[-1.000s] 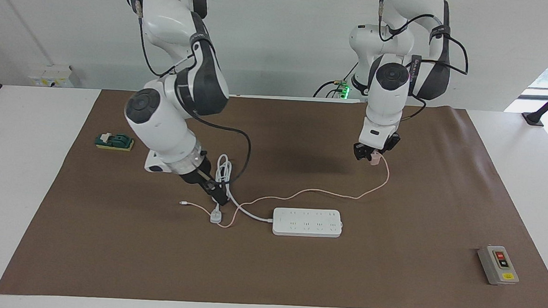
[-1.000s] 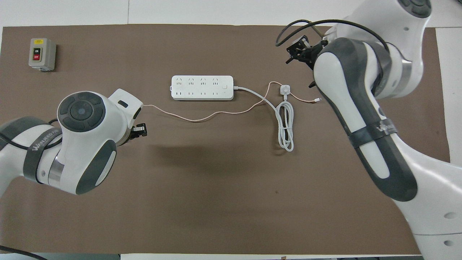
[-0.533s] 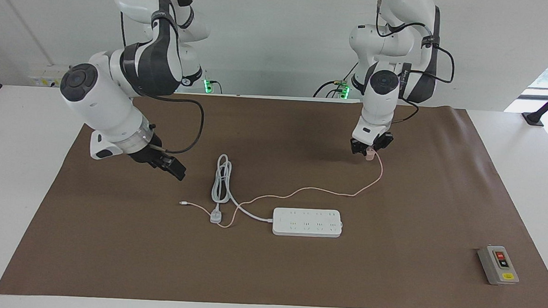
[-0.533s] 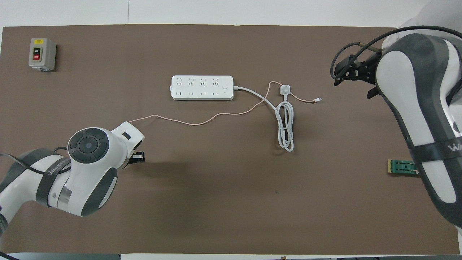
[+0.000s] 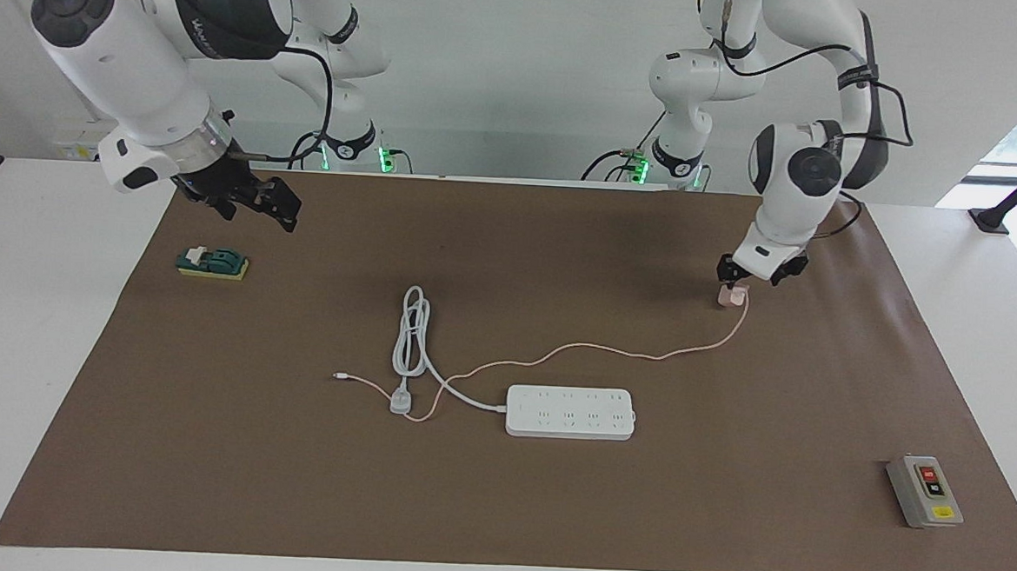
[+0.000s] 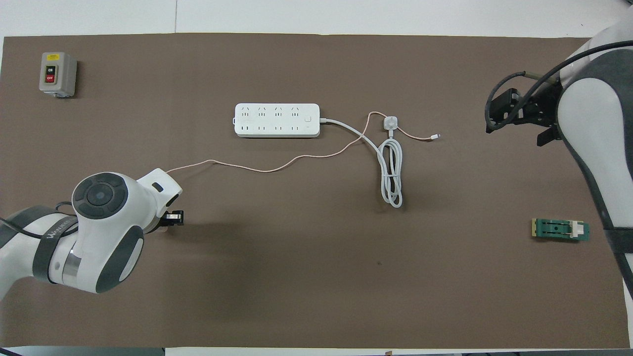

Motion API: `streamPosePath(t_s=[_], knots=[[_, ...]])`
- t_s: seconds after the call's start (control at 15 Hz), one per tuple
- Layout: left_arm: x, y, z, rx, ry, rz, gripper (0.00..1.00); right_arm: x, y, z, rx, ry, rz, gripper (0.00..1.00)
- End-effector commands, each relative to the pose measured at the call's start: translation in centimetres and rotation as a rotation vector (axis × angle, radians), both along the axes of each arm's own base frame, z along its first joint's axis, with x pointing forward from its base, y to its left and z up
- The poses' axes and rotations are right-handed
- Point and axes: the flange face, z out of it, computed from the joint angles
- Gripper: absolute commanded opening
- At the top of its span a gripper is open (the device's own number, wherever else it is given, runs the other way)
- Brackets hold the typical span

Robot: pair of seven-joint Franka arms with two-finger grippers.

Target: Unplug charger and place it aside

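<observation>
The charger (image 5: pixel 732 295), a small pale pink cube, is falling onto the brown mat nearer to the robots than the white power strip (image 5: pixel 570 411), toward the left arm's end. It is not in any socket. Its thin pink cable (image 5: pixel 592 352) trails past the strip to a small connector (image 5: pixel 340 376). My left gripper (image 5: pixel 748 276) hovers just over the charger, open and not gripping it. In the overhead view the left arm hides the charger, and only the cable (image 6: pixel 257 169) and the strip (image 6: pixel 277 119) show. My right gripper (image 5: pixel 252 204) hangs in the air near a green block.
A grey-white plug (image 5: pixel 401 400) with a thick coiled white cord (image 5: pixel 410 333) lies beside the strip. A green block on a yellow base (image 5: pixel 212 262) sits at the right arm's end. A grey switch box (image 5: pixel 924 490) stands at the mat's corner farthest from the robots, at the left arm's end.
The left gripper carried the charger toward the left arm's end and let it go above the mat. The right arm rose from the white plug and drew back toward its own end.
</observation>
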Motion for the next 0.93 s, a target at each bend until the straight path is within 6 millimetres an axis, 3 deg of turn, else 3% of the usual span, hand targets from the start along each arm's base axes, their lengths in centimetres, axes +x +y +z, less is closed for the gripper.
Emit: streamPosePath(t_s=[0.0, 0.27, 0.47, 0.53, 0.73, 0.87], knots=[[3.9, 1.4, 5.6, -0.023, 0.018, 0.053, 1.0, -0.7, -1.7, -0.2, -0.005, -0.003, 0.043, 1.0], [5.7, 4.1, 11.2, -0.059, -0.053, 0.128, 1.0, -1.9, -2.9, 1.1, -0.047, -0.024, 0.105, 1.0], [6.4, 4.3, 16.9, -0.068, -0.12, 0.15, 1.0, -3.5, -4.1, 1.3, -0.044, -0.028, 0.093, 1.0], [6.4, 4.3, 19.0, -0.075, -0.137, 0.158, 1.0, -3.5, -5.1, 1.2, -0.041, -0.033, 0.084, 1.0], [5.7, 4.1, 24.4, -0.115, -0.15, 0.179, 1.0, -2.3, -3.7, 0.7, -0.041, -0.074, 0.199, 1.0], [5.3, 4.0, 25.8, -0.137, -0.16, 0.19, 1.0, -1.8, -3.8, 0.0, -0.042, -0.06, 0.209, 1.0]])
